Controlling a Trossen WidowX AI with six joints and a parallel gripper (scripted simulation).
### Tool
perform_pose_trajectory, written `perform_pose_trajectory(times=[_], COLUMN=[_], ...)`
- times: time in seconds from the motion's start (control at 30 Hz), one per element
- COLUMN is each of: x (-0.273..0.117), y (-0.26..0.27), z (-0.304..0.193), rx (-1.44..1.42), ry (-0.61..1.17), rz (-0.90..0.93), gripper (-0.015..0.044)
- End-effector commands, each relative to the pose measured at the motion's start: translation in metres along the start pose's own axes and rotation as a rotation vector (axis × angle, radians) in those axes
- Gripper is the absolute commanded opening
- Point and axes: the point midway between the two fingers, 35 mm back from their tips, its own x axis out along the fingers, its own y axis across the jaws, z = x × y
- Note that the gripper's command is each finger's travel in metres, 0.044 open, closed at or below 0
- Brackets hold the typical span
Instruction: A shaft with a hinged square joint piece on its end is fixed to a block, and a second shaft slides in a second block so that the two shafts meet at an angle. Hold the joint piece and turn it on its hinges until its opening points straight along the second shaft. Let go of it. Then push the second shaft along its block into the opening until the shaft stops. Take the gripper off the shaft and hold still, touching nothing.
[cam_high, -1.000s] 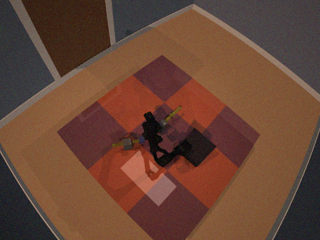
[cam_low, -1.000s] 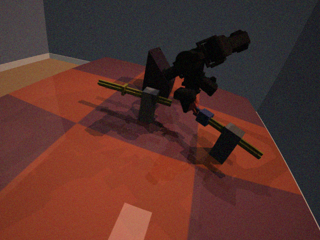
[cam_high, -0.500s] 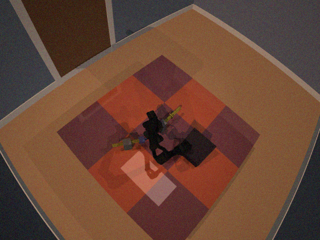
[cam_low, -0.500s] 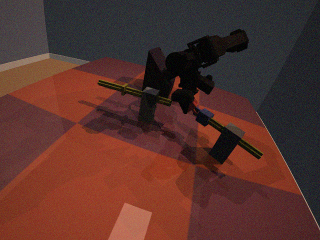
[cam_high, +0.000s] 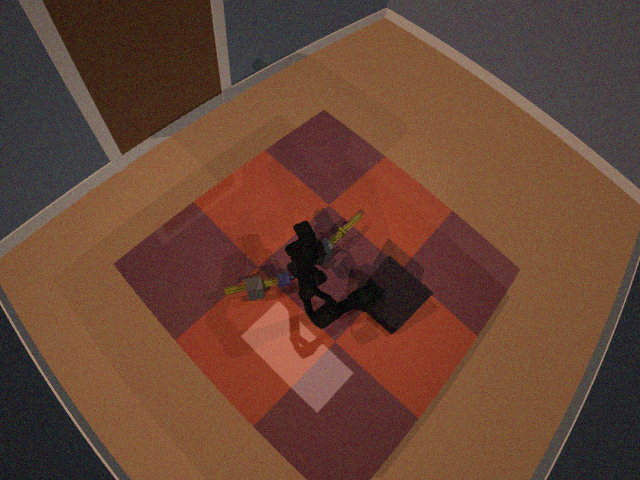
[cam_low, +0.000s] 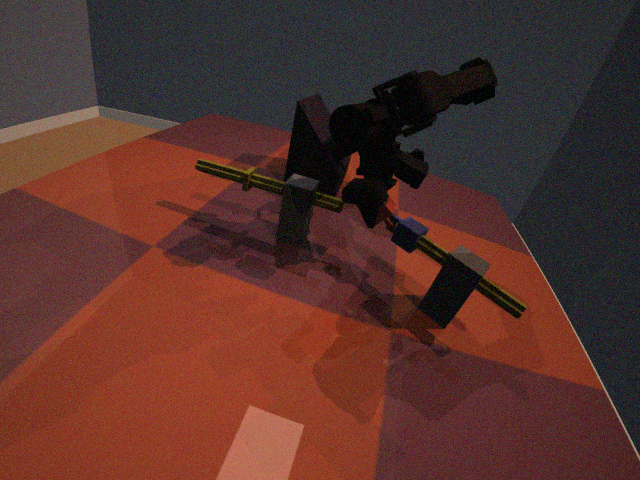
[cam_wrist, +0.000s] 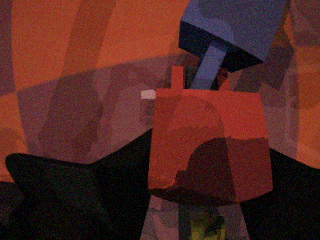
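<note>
The fixed shaft (cam_high: 235, 290) (cam_low: 501, 297) (cam_wrist: 230, 30) runs through its grey block (cam_high: 254, 288) (cam_low: 449, 289) and ends in a blue hinge part (cam_high: 284, 280) (cam_low: 409, 234). The red square joint piece (cam_low: 386, 215) (cam_wrist: 200, 125) hangs on it by a blue link. My gripper (cam_wrist: 192, 132) is shut on the joint piece, a dark finger on each side. The second shaft (cam_high: 348, 227) (cam_low: 222, 170) (cam_wrist: 207, 227) lies in the second block (cam_high: 325, 249) (cam_low: 297, 217); its near end is close to my gripper. The wrist view shows it below the joint piece, roughly in line. The opening itself is hidden.
The dark arm base (cam_high: 395, 294) (cam_low: 310, 139) stands behind the two blocks. A collar (cam_low: 248, 178) sits on the second shaft beyond its block. A pale rectangle (cam_high: 297, 356) (cam_low: 261, 444) lies on the checkered orange and purple surface.
</note>
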Motion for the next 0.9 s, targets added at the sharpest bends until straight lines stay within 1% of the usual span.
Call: perform_pose_trajectory(times=[0.0,0.23,0.4,0.43,0.5,0.87], x=[0.0,0.0,0.0,0.0,0.0,0.0], y=[0.0,0.0,0.0,0.0,0.0,0.0], z=[0.0,0.0,0.0,0.0,0.0,0.0], rx=[0.0,0.0,0.0,0.0,0.0,0.0], ry=[0.0,0.0,0.0,0.0,0.0,0.0], rz=[0.0,0.0,0.0,0.0,0.0,0.0], gripper=[0.0,0.0,0.0131,0.0147,0.0147,0.0436])
